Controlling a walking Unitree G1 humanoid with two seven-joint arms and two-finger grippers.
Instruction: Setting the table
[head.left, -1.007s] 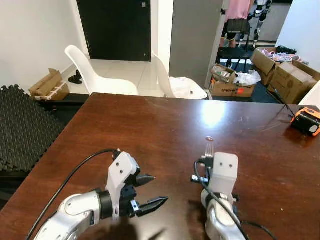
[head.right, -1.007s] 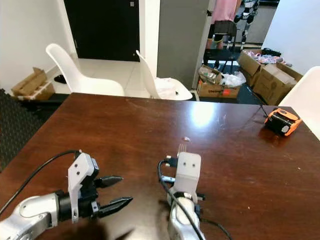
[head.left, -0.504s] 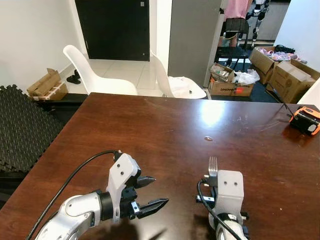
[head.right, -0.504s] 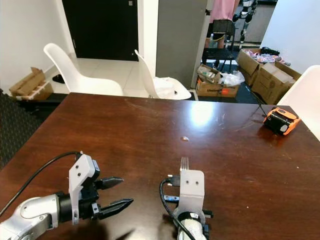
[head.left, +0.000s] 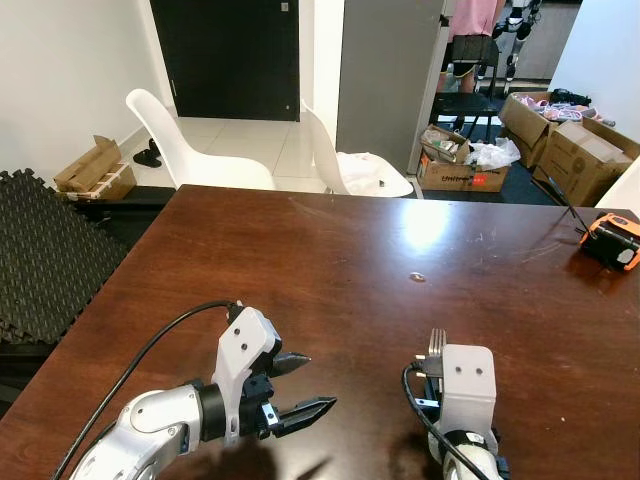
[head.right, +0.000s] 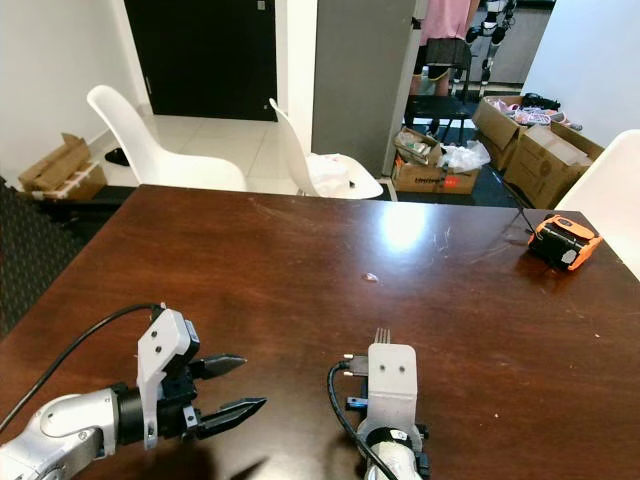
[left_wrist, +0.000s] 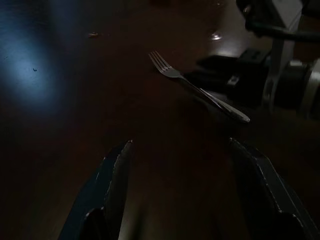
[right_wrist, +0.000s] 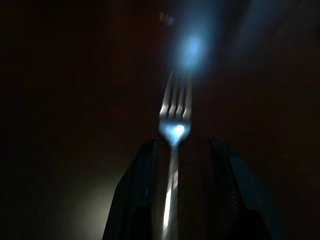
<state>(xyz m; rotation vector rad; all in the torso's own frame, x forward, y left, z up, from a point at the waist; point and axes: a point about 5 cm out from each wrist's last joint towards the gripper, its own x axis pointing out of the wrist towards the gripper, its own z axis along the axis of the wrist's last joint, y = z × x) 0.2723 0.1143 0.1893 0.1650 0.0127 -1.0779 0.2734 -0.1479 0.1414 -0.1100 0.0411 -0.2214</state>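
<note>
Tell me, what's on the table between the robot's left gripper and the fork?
Nothing. The left wrist view shows just bare dark table between the open left gripper and the fork.

fork (head.left: 436, 343): handle hidden behind the right wrist housing
right end effector (right_wrist: 175, 145): fingers hidden behind its own housing

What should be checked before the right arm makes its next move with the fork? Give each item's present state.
1. Fork lies flat on the brown table: no, the right gripper holds it.
2. Right gripper has let go of the fork: not yet, the handle is held between the fingers and the fork has moved along with the gripper.
3. Left gripper open and holding nothing: ok.
4. Left gripper apart from the fork: ok.
5. Plate or setting to line the fork up with: cannot tell.
6. Orange device far from both arms: ok.
</note>
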